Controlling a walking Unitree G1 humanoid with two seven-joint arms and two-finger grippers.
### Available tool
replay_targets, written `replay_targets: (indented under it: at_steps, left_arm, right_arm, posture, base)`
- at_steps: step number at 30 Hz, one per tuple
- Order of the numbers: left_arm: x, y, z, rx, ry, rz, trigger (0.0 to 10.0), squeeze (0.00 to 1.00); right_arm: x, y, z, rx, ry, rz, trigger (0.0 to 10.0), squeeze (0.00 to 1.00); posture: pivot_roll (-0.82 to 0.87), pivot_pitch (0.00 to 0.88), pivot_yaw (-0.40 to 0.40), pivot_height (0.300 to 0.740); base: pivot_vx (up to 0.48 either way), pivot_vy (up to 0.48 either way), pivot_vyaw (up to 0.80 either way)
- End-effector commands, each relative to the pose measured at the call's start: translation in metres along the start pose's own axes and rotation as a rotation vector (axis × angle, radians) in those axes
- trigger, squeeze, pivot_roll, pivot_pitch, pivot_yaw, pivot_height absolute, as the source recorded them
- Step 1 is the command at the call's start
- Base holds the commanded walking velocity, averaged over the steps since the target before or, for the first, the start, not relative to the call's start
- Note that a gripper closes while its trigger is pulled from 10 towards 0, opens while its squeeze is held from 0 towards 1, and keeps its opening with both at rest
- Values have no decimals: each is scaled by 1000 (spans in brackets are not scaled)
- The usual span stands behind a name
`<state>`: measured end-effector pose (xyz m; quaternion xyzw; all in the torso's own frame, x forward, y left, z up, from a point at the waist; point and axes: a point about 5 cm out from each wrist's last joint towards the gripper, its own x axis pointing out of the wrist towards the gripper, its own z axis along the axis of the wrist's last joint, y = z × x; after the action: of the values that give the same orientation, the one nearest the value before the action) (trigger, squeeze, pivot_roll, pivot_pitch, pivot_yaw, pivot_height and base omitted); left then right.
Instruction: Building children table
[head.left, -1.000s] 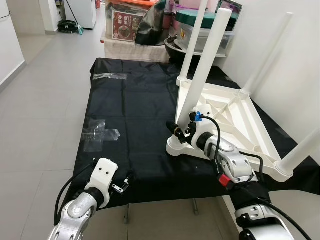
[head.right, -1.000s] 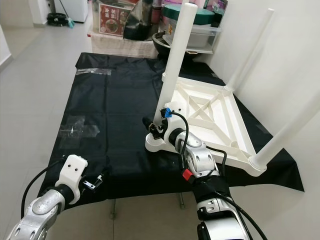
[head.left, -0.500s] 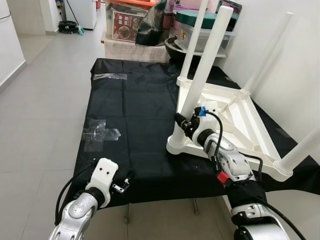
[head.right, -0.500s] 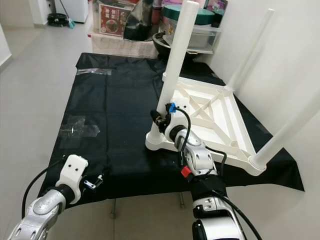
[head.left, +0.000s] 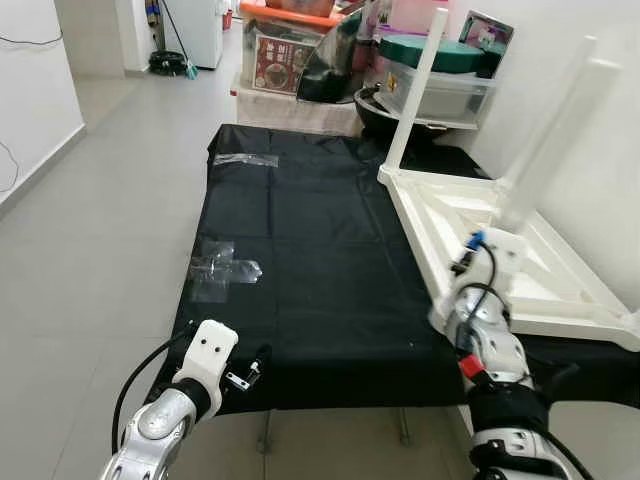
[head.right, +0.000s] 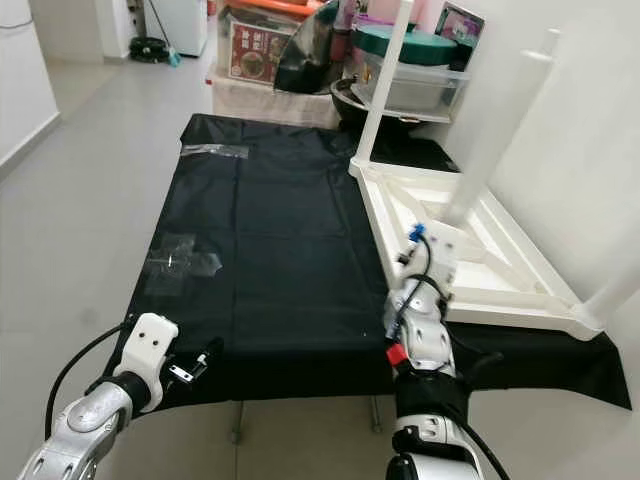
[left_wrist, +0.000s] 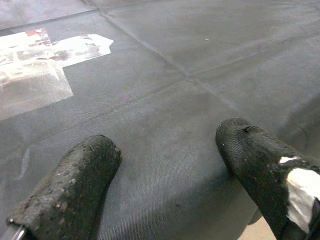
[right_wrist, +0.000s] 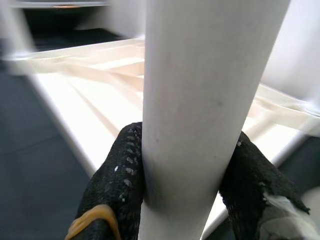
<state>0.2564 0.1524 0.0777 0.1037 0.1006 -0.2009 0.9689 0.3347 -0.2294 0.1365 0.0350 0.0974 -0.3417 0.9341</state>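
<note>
The white children's table (head.left: 530, 270) lies upside down on the black cloth (head.left: 300, 230), at its right side, legs pointing up. My right gripper (right_wrist: 185, 165) is shut on the near white leg (head.left: 555, 140), low down by the table's near corner; its black fingers (right_wrist: 120, 170) press against both sides of the tube. Another leg (head.left: 415, 90) stands at the far corner. My left gripper (left_wrist: 165, 165) is open just above the cloth near the front left edge, also seen at the left gripper (head.left: 255, 362), with nothing between its fingers (left_wrist: 75, 195).
A patch of clear tape (head.left: 222, 265) sticks to the cloth on the left. Boxes and bags (head.left: 300, 60) and a green-lidded container (head.left: 440, 55) crowd the far end. A white wall (head.left: 610, 180) runs close along the right. Grey tiled floor (head.left: 90, 220) lies to the left.
The right gripper has gone from the base of the near leg to a grip around it. The table's near corner has swung right over the cloth. The head view has shifted too.
</note>
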Motion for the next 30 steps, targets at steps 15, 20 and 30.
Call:
replay_targets:
  at_steps: [15,20,30]
  left_arm:
    - [-1,-2,-10,-4,52,-1,10000,0]
    - [0,-2,-10,-4,51,-3,10000,0]
    - [3,-2,-7,1,41,-7,10000,0]
  right_arm:
    - [4,18,19,37,-57,150,10000,102]
    - [0,39,53,143,-170,542,10000,0]
    - [6,50,78,-183,-294,1001,3686,0]
  posture:
    - [51,0,-163,740]
    - [44,0,-157,740]
    - [50,0,-164,740]
  base:
    - [0,0,0]
    - [0,0,0]
    - [0,0,0]
